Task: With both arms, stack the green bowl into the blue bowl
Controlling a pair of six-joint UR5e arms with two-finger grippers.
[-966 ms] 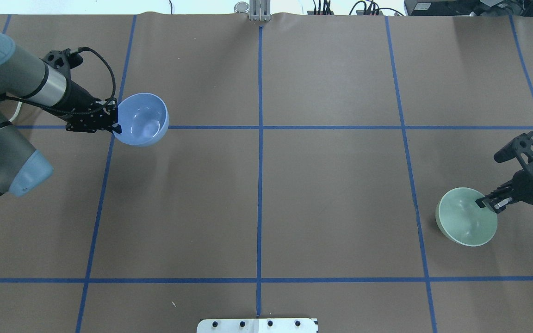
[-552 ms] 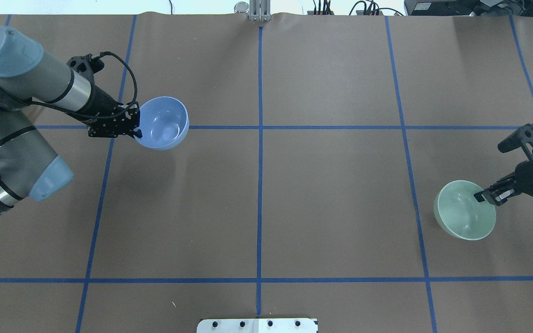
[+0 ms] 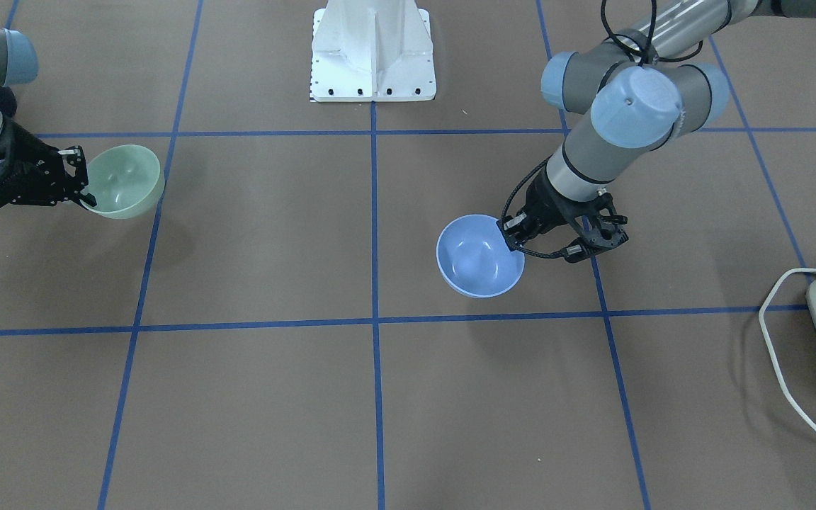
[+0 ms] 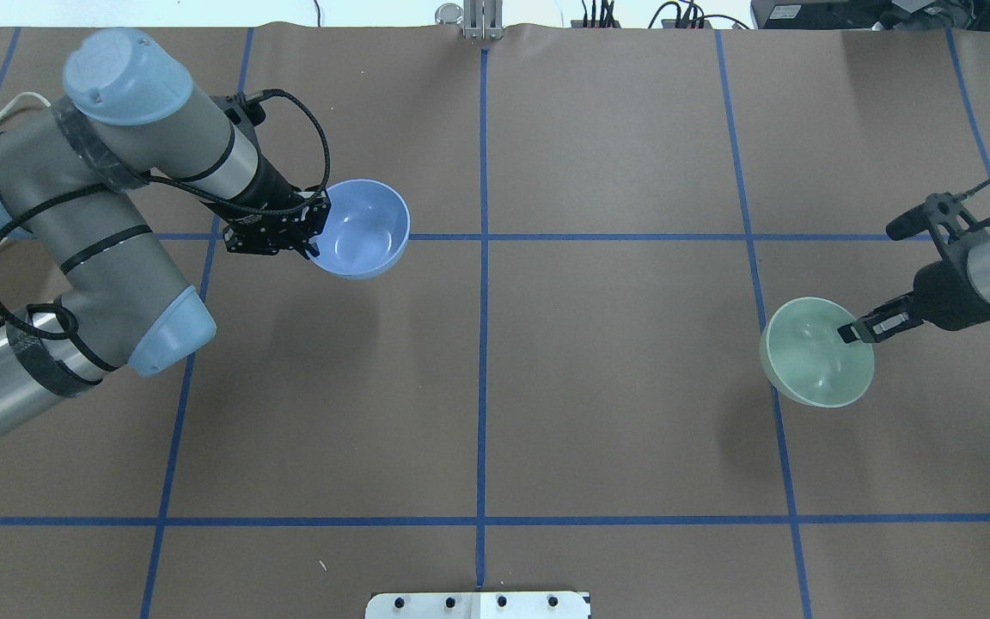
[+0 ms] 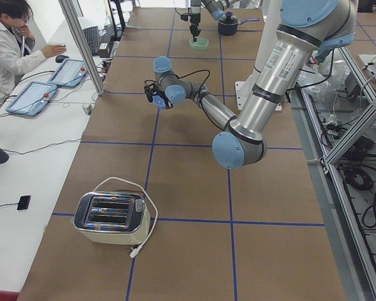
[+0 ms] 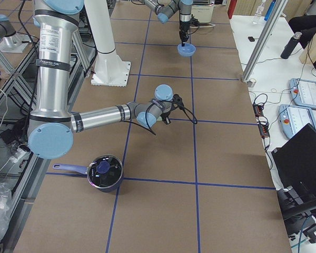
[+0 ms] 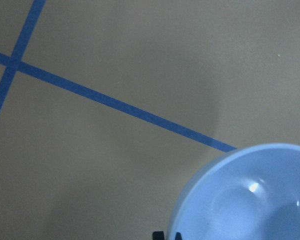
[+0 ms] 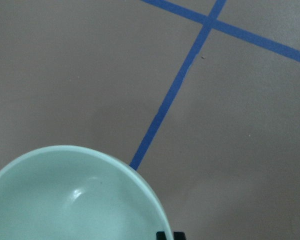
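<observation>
My left gripper (image 4: pixel 316 234) is shut on the near-left rim of the pale blue bowl (image 4: pixel 364 229) and holds it above the table, left of the centre line. It also shows in the front-facing view (image 3: pixel 479 256) and the left wrist view (image 7: pixel 250 200). My right gripper (image 4: pixel 854 331) is shut on the right rim of the mint-green bowl (image 4: pixel 817 354) and holds it above the table at the right. The green bowl also shows in the front-facing view (image 3: pixel 125 180) and the right wrist view (image 8: pixel 65 200). The bowls are far apart, both with their openings up.
A toaster (image 5: pixel 109 216) with a white cord stands at the table's left end. A dark pot (image 6: pixel 102 173) with a lid sits at the right end. The white base column (image 3: pixel 372 49) stands at the robot's side. Blue tape lines (image 4: pixel 482 344) grid the brown table.
My left arm has carried the blue bowl rightward toward the centre line. My right arm has carried the green bowl leftward and a little farther from the robot.
</observation>
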